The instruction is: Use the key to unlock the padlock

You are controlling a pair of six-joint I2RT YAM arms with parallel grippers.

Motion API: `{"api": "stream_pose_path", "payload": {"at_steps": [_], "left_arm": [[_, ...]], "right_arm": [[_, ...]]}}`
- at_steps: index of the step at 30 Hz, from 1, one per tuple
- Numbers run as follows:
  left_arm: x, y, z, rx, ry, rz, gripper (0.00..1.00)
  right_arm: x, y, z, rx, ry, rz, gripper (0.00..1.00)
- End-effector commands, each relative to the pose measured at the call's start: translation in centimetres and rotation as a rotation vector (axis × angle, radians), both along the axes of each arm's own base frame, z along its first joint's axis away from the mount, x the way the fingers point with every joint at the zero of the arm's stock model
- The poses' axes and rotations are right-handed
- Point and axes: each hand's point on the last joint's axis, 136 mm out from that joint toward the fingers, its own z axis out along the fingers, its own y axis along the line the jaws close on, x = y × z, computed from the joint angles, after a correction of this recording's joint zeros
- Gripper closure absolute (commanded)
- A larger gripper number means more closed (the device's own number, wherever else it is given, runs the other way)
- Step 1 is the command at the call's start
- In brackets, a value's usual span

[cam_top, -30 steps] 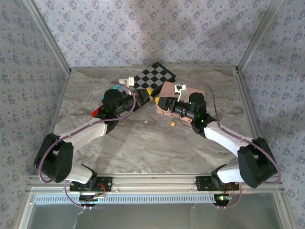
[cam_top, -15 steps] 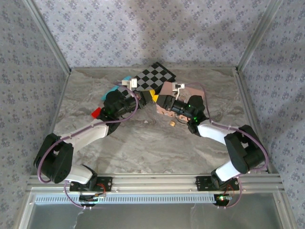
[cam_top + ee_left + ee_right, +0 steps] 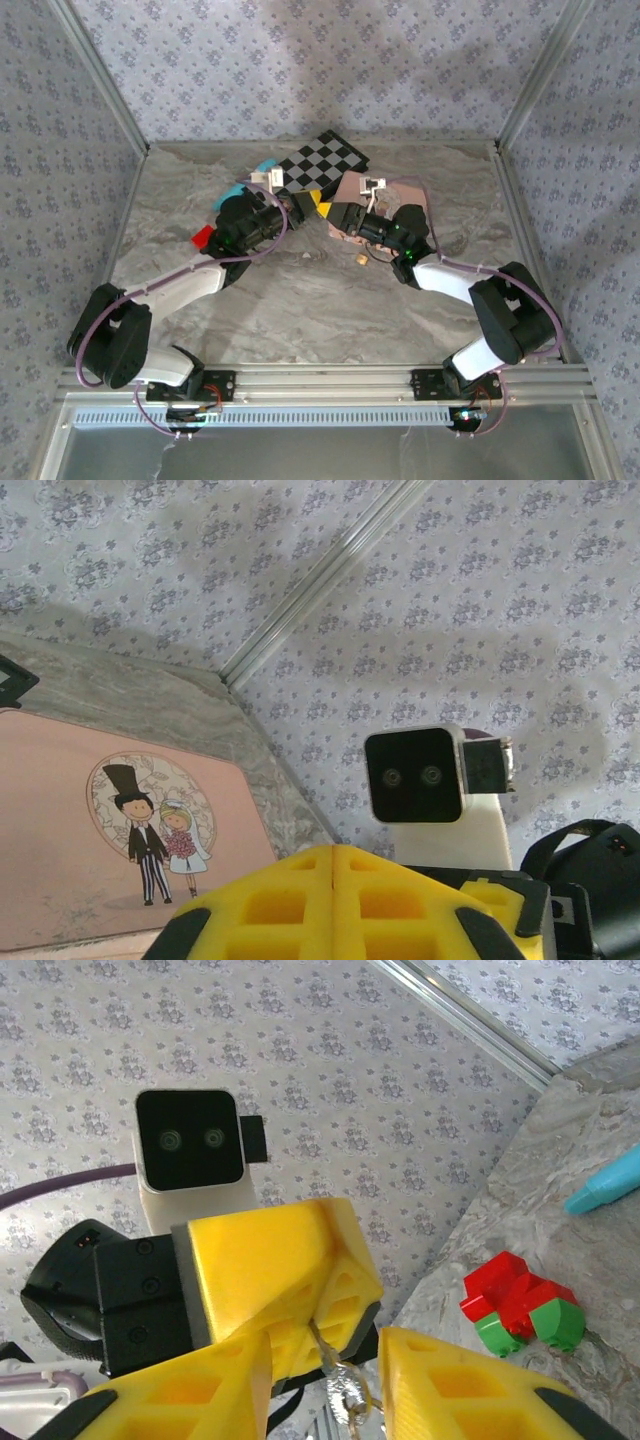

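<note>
Your left gripper (image 3: 322, 1328) pinches the thin silvery metal key (image 3: 345, 1395), right gripper (image 3: 328, 1362) part-open around its hanging end, tiny brass-gold padlock (image 3: 360, 259) on the grey marble table (image 3: 300, 300) just nearer: centre the key before you close.

The silvery bit (image 3: 347, 1397) between the right claw's (image 3: 325, 1392) fingers, perhaps a key, is blurred and cut by the bottom edge; the padlock (image 3: 361, 259) is too small for detail.
</note>
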Motion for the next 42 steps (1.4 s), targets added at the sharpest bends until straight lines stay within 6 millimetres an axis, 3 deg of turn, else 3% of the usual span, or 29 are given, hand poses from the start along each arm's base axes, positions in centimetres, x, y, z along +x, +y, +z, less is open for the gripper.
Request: {"api": "stream_pose_path", "payload": {"at_steps": [1,5,15,20,22,26,27,30,31,36,38,42], "left_arm": [[-0.7,0.5,2.8,-0.056,-0.064,0.012,1.0],[-0.6,0.6,2.8,-0.064,-0.058,0.018,1.0],[-0.6,0.9,3.1,-0.089,-0.054,0.034,1.0],[-0.6,1.0,3.0,-0.094,-0.045,0.039,1.0],[-0.5,1.0,2.9,-0.095,-0.044,0.041,1.0],[-0.4,1.2,2.7,-0.096,-0.029,0.055,1.0],[-0.3,1.4,2.5,-0.088,-0.021,0.068,0.89],[0.7,2.8,1.5,-0.042,0.025,0.142,0.27],[1.3,3.6,0.9,-0.026,0.05,0.173,0.18],[3.5,6.5,-3.5,0.022,0.218,0.197,0.13],[3.5,6.0,-5.9,0.074,0.287,0.148,0.14],[2.1,3.2,-10.2,0.233,0.369,0.021,0.22]], "right_arm": [[-0.5,0.2,0.5,0.023,-0.026,0.01,0.7],[-0.5,0.3,0.5,0.028,-0.027,0.014,0.76],[-0.3,0.8,0.2,0.048,-0.013,0.024,0.74],[-0.3,0.9,0.4,0.058,-0.014,0.028,0.87],[-0.2,0.7,0.3,0.062,-0.014,0.022,1.0],[0.1,0.0,0.1,0.062,-0.022,-0.009,1.0],[0.3,-0.3,-0.2,0.057,-0.021,-0.023,1.0],[0.9,-1.3,-1.5,0.014,-0.006,-0.058,1.0],[1.1,-1.8,-2.3,-0.012,0.003,-0.075,1.0],[1.8,-4.4,-6.0,-0.171,0.056,-0.163,1.0],[1.7,-5.6,-7.3,-0.257,0.073,-0.191,1.0],[1.2,-9.6,-9.1,-0.51,0.095,-0.313,1.0]]}}
